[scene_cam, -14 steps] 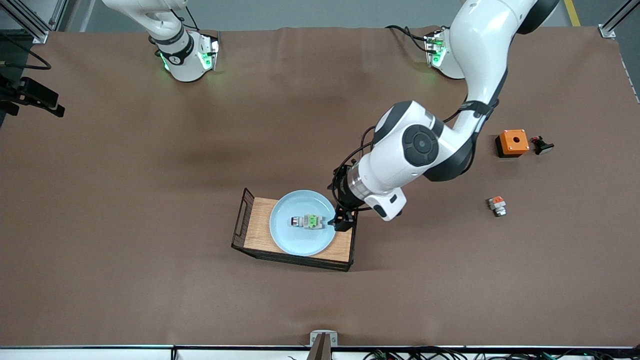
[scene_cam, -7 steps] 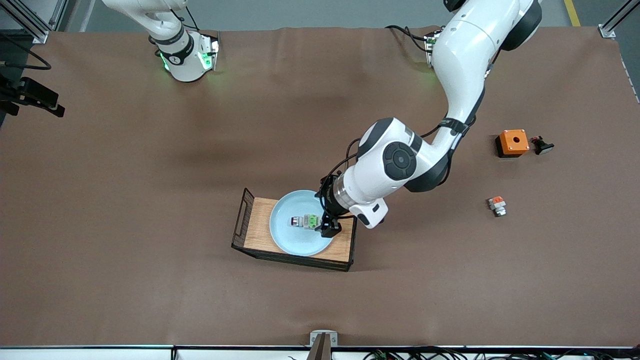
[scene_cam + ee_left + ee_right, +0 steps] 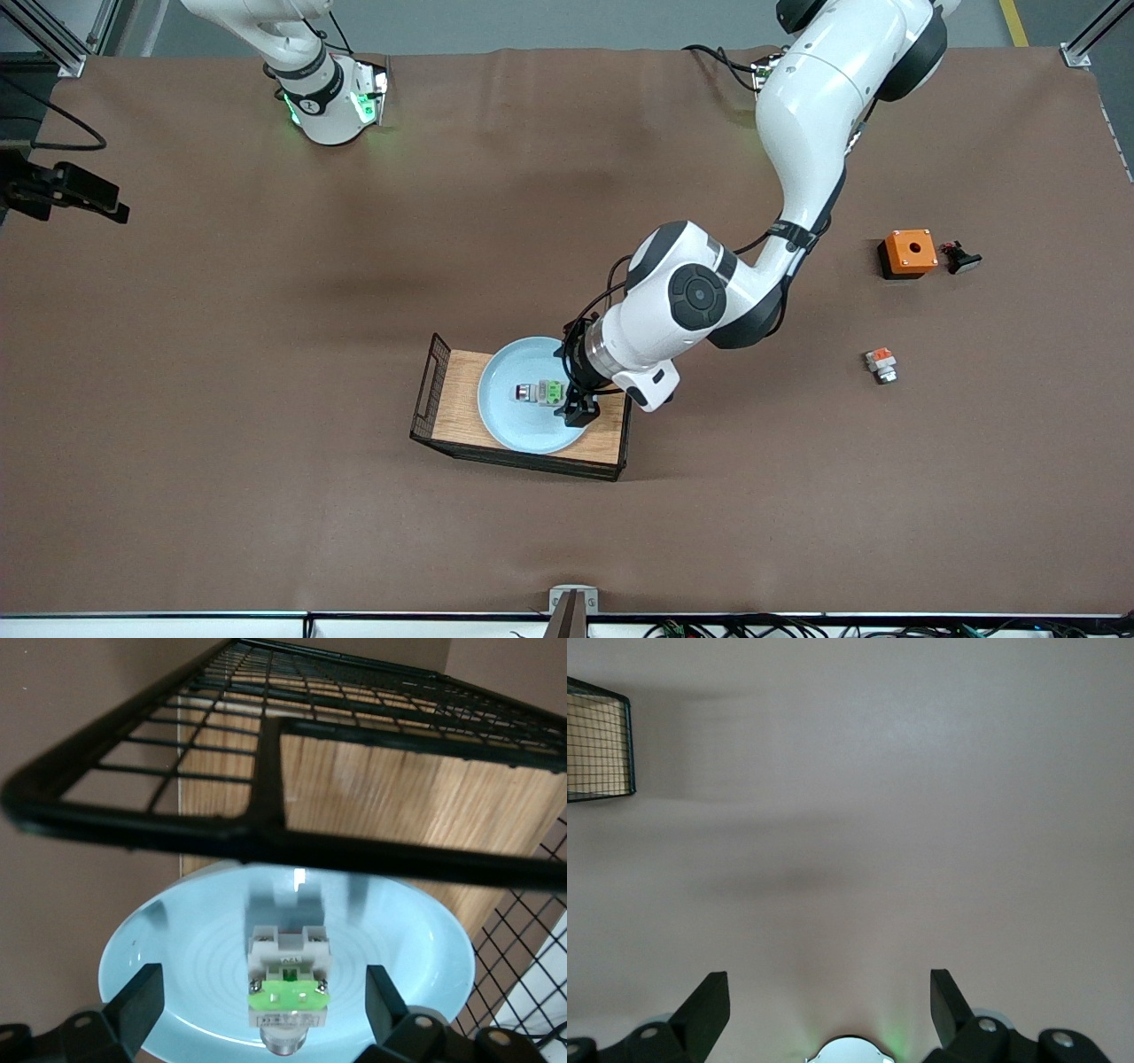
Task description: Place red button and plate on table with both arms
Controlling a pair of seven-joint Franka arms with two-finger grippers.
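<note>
While the small grey switch part with green block and dark red cap point(image 3: 539, 391) sits on the round pale blue plate point(image 3: 505, 416) in the wooden tray point(image 3: 456, 408), nothing has reached the brown bench point(image 3: 266, 354). Left claw point(image 3: 574, 400) hovers spread beside it; right claw point(image 3: 830, 1010), spread too, waits over bare bench.

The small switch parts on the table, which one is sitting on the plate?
The red button, the one with the green block: it lies on the plate in the wooden tray. The orange-block part lies on the bare table toward the left arm's end.
</note>
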